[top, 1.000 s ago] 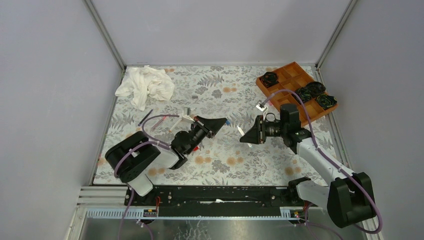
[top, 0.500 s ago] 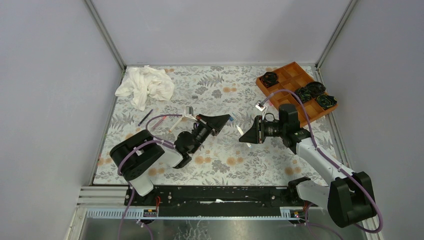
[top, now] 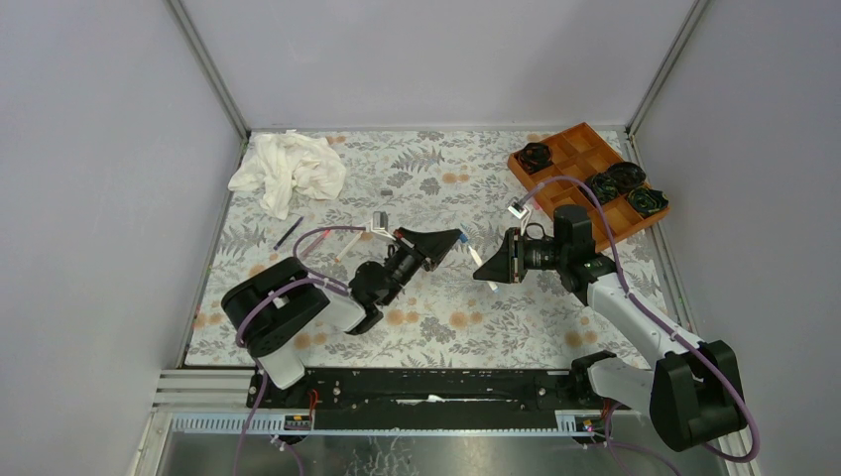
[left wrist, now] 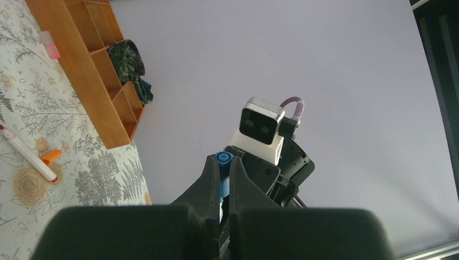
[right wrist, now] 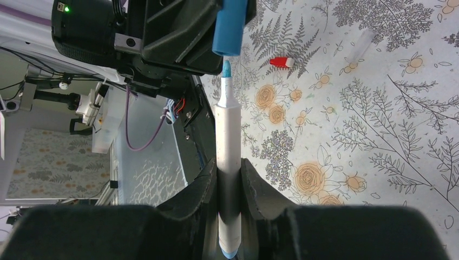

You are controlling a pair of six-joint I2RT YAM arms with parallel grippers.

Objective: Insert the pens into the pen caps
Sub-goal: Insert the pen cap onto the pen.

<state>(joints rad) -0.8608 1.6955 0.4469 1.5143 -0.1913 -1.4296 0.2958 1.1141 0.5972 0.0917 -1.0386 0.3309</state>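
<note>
Mid-frame above the flowered bench point(top: 436, 317) we see our right claw point(right wrist: 228, 169) clamped on a white pen point(right wrist: 228, 130), upright at the centre of its wrist view, and our left claw point(left wrist: 222, 164) pinched tight on a blue pen cap point(right wrist: 230, 27) at top centre, just above the pen's blue tip.

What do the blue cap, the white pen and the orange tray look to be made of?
The blue cap: likely plastic, smooth and evenly matte. The white pen: likely plastic too, its barrel faintly glossy. The orange tray: perhaps wood or printed plastic; flat brown-orange walls, no grain visible.
</note>
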